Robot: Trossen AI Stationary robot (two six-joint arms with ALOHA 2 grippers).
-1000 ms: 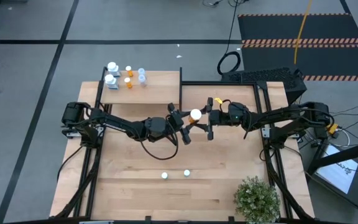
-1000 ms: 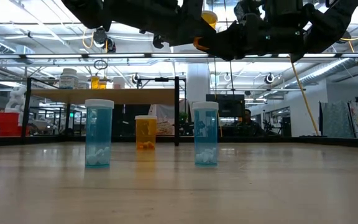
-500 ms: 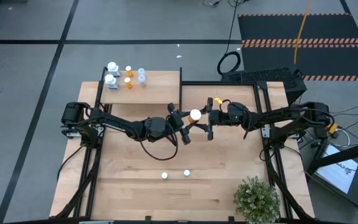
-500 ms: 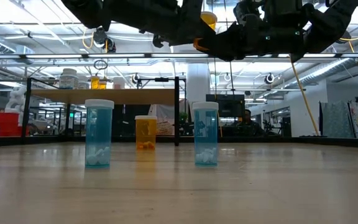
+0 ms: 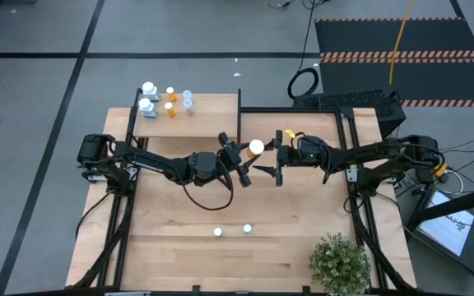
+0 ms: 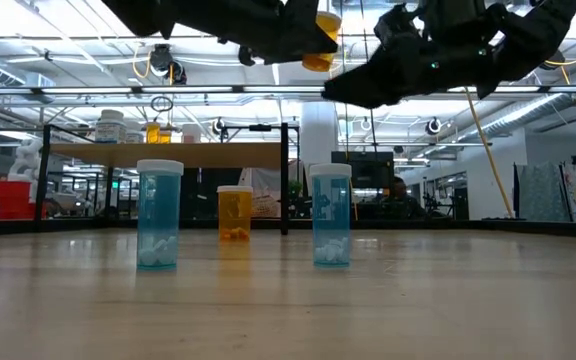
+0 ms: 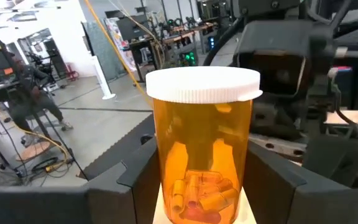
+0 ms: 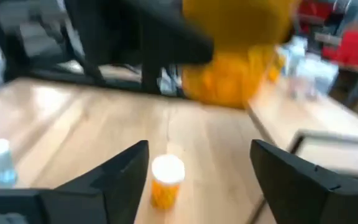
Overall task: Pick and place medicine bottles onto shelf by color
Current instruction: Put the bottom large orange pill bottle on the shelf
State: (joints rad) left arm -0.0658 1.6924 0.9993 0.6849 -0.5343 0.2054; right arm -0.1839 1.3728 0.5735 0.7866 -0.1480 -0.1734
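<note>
My left gripper (image 5: 248, 156) is shut on an orange-amber bottle (image 5: 256, 147) with a white cap, high over the table's middle. The bottle fills the left wrist view (image 7: 201, 149) and shows at the top of the low view (image 6: 320, 28). My right gripper (image 5: 271, 168) is open and empty just right of it, its fingers (image 8: 123, 180) spread, with the held bottle (image 8: 235, 56) blurred beyond them. The shelf (image 5: 212, 123) at the far left carries white, orange and bluish bottles (image 5: 169, 100). Two bluish bottles (image 5: 217, 232) (image 5: 247, 229) and an orange one (image 6: 234, 212) stand on the table. My left gripper pinches the lower body (image 7: 166, 186) of the orange bottle between its two fingers (image 7: 132, 183), one on each side. The fingers come about level from the table's left. The bottle is lifted clear, high above the table, cap (image 7: 202, 84) up, roughly upright between the fingers.
A green potted plant (image 5: 340, 263) stands at the table's near right corner. The shelf's black upright panel (image 5: 239, 115) is close behind the grippers. The orange bottle on the table (image 8: 166, 177) stands under the arms.
My left gripper has drawn the orange bottle a little toward the table's left and far edge, away from my right gripper. The bottle, earlier between both grippers, now stands free of my right gripper's fingers.
</note>
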